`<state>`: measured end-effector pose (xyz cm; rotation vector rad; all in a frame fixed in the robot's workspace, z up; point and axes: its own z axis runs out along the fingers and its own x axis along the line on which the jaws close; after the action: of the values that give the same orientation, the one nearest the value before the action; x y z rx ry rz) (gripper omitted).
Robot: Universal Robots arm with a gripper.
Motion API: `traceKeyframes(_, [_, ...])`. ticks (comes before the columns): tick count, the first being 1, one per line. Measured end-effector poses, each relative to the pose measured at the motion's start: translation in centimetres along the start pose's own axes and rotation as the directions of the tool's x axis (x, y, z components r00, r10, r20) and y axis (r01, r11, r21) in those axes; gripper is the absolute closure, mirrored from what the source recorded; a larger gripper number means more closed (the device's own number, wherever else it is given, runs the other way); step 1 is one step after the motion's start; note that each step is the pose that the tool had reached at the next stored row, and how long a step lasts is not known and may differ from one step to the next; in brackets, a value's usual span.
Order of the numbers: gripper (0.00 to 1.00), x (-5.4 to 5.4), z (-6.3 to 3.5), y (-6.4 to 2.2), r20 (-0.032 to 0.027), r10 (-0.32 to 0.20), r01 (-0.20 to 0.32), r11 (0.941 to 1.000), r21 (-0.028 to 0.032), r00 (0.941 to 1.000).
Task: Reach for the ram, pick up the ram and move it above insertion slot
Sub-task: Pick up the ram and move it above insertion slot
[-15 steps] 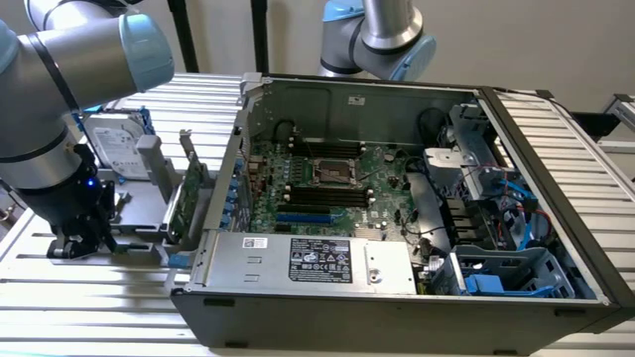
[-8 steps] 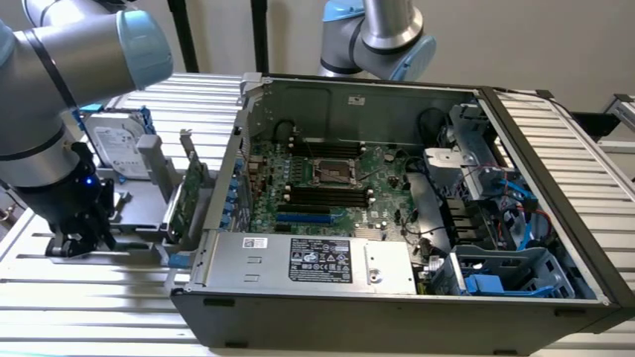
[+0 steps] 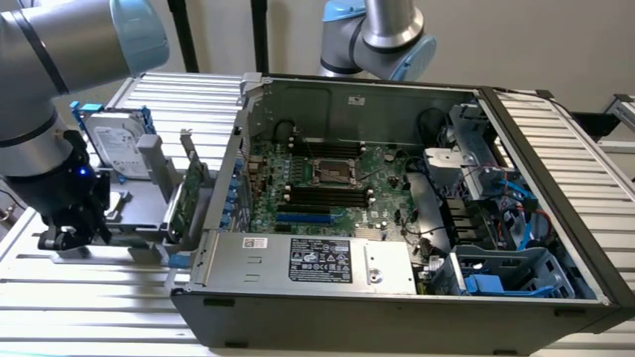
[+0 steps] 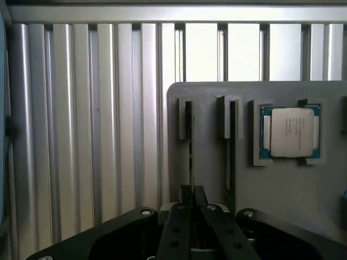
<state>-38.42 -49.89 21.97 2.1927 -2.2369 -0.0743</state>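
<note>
Ram [image 4: 190, 146] stood on its edge in a groove of the grey holder [image 4: 217, 93], and my fingers [image 4: 176, 230] were drawn narrow, pinched on its near end with the thin board between their tips. It sat in the groove, not lifted. Just beside it, in a parallel groove of the same holder, stood a second stick [image 4: 232, 146], clear of my fingers. Next along, a square processor chip [image 4: 287, 132] lay flat in its own recess. Past the holder ran the ribbed aluminium counter [image 4: 81, 135]. In the exterior view I was low at that view's left, near a green expansion card [image 3: 189, 195] and an upright hard drive [image 3: 117, 149]. Farther off, toward that view's right, the open computer case [image 3: 397, 305] lay on the counter. Inside it the insertion slot [image 3: 323, 195], one of several parallel black sockets flanking the silver processor socket [image 3: 335, 171], was well apart from the ram.
</note>
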Motion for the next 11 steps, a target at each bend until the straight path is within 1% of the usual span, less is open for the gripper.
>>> traceKeyframes(6, [0.87, 0.0, -2.61, -0.1, 0.0007, 0.0, 0.0, 1.0, -0.0012, 1.0])
traceKeyframes(11, [0.87, -0.1, -4.9, -0.5, 0.0008, 0.0, 0.0, 1.0, -0.0016, 1.0])
